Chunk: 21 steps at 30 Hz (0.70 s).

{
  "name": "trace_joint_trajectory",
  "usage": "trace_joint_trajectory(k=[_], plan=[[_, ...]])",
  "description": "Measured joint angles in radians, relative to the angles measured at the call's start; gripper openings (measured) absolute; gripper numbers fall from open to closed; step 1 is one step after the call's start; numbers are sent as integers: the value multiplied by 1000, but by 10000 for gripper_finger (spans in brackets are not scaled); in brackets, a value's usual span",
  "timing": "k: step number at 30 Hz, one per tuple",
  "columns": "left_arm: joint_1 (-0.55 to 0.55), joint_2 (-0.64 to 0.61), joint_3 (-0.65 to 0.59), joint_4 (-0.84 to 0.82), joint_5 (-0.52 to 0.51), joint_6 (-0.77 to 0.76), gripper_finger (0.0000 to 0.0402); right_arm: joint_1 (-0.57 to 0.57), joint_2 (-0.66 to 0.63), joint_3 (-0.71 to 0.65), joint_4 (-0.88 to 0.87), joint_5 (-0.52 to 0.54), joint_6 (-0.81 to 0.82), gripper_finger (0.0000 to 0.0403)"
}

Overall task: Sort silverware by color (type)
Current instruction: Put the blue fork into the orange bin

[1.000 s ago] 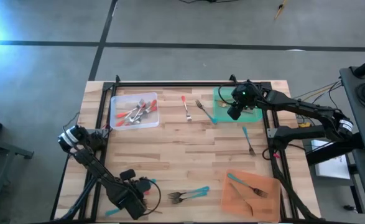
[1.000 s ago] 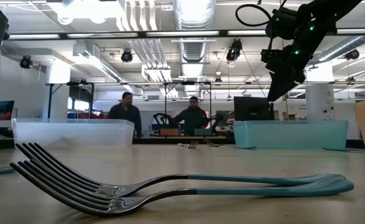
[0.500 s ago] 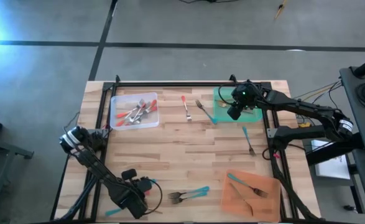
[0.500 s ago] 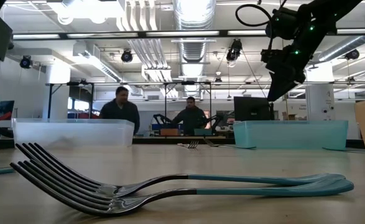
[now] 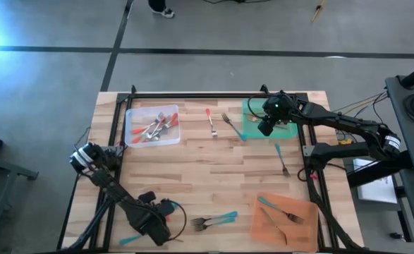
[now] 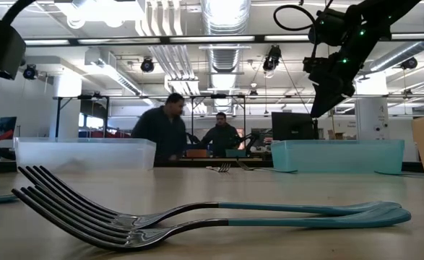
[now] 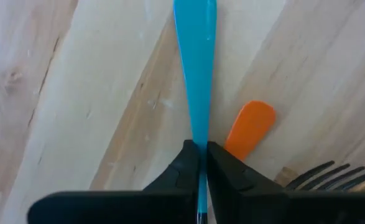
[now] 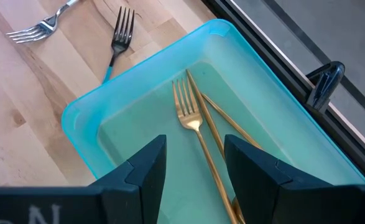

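Left end effector (image 7: 199,163): clamped on teal handle (image 7: 194,56), smooth, tapered.
Right end effector (image 8: 194,163): apart, over green tray (image 8: 83,118).
Worktop (image 7: 76,99): wood planks.

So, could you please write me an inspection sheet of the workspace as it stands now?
Surface: wooden table, dark frame around it.
Job's things: red-handled silverware in the clear tray; gold forks in the green tray; a teal fork and a brownish utensil in the orange tray; two teal forks, a red piece and two more teal forks loose.
Clutter: orange handle tip beside the teal handle.
Grippers: left gripper shut on the teal handle; right gripper open above the green tray.
Cables: beside the right arm's base.
Surroundings: two people behind the table.
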<state>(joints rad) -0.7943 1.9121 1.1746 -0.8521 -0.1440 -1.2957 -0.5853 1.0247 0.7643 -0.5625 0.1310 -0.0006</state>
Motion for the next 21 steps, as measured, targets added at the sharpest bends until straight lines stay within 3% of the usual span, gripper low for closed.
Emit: trace_joint_trajectory(k=[7,15,18,21], plan=[[34,-20,-12,-138,-47,2,1,0,0,0,0,0,0,153],[90,-107,43,-135,-22,46,1,0,0,0,0,0,0,153],[114,-141,96,-148,-89,102,1,0,0,0,0,0,0,153],[135,-159,159,-142,-237,177,1,0,0,0,0,0,0,153]])
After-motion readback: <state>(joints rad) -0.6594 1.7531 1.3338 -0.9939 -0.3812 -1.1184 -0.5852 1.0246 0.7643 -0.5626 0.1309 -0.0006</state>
